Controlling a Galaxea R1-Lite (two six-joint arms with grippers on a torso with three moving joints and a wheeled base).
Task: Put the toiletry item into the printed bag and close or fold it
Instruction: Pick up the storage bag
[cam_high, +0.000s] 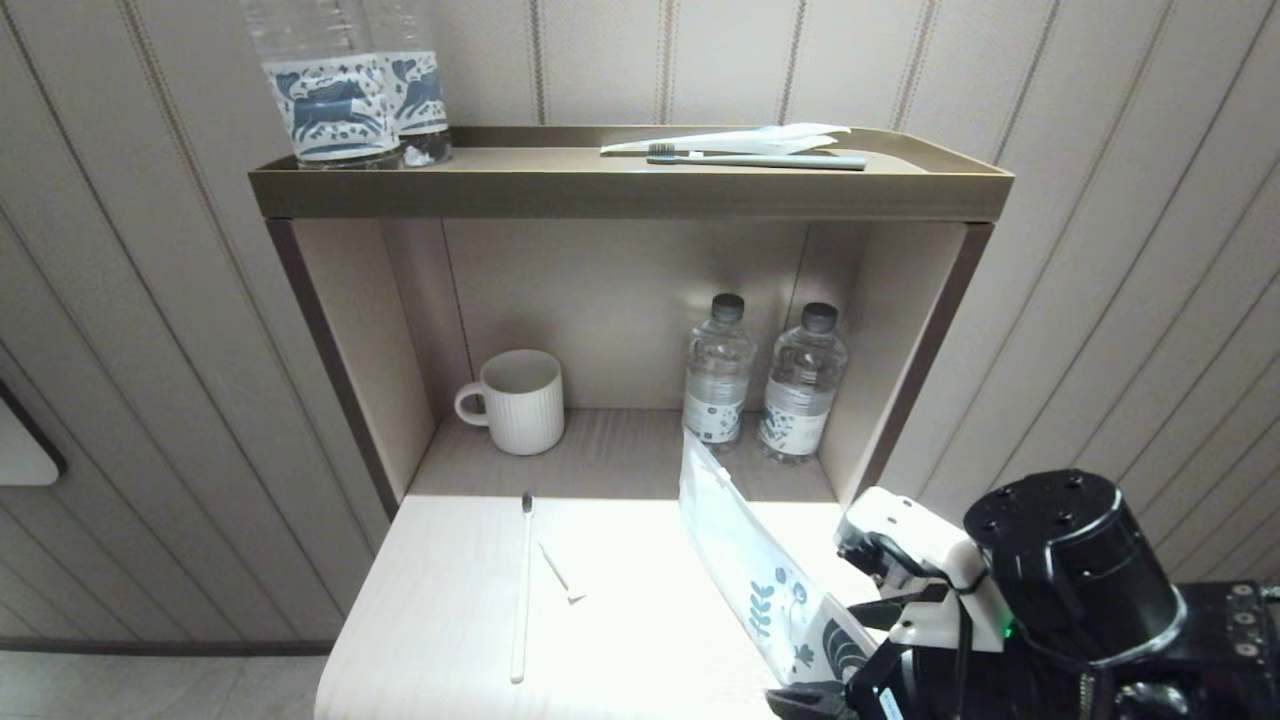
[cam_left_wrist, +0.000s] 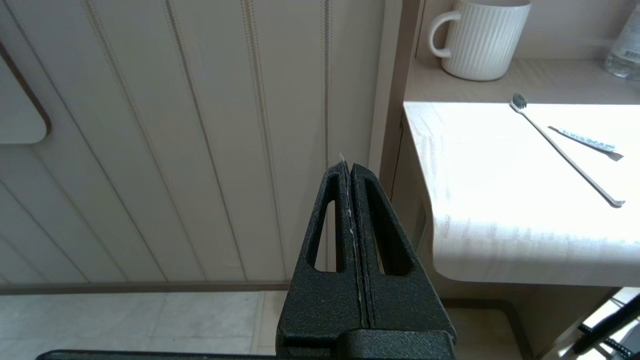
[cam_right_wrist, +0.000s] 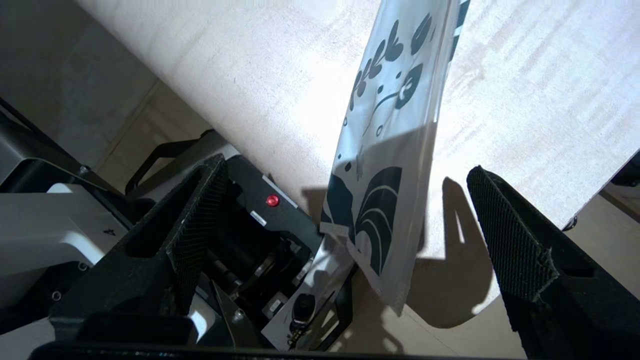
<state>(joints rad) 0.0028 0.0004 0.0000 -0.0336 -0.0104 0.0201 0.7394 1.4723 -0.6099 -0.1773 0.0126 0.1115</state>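
Item, progress of the task: barely begun, by the look of things. The white toothbrush (cam_high: 521, 590) is seen lying bare on the pale counter (cam_high: 450, 650), bristles toward the shelf niche, with a short white sliver (cam_high: 561, 573) just beside it; nothing has been placed inside the printed bag (cam_high: 760, 580), and no closing or folding is shown. The bag, a flat translucent pouch printed with blue leaves and flowers, is found on the right part of the counter, its printed end hanging over the near edge and its far end pointing toward two water bottles (cam_high: 762, 382) in the niche. Still to be done, as judged: the bag secured, the toothbrush picked up and slid in, the mouth closed or folded. Item, right gripper (cam_right_wrist: 350, 235): positioned at the near right edge of the counter, jaws spread wide, one on each side of the bag's overhanging end; neither jaw is seen touching the bag, and nothing is held. Item, left gripper (cam_left_wrist: 350, 172): parked off the left of the counter, beside the wall panelling, jaws pressed together on nothing. Item, surroundings: a white mug (cam_high: 515, 400) in the niche; a second, grey-green toothbrush (cam_high: 755, 160) on the top shelf, untouched.
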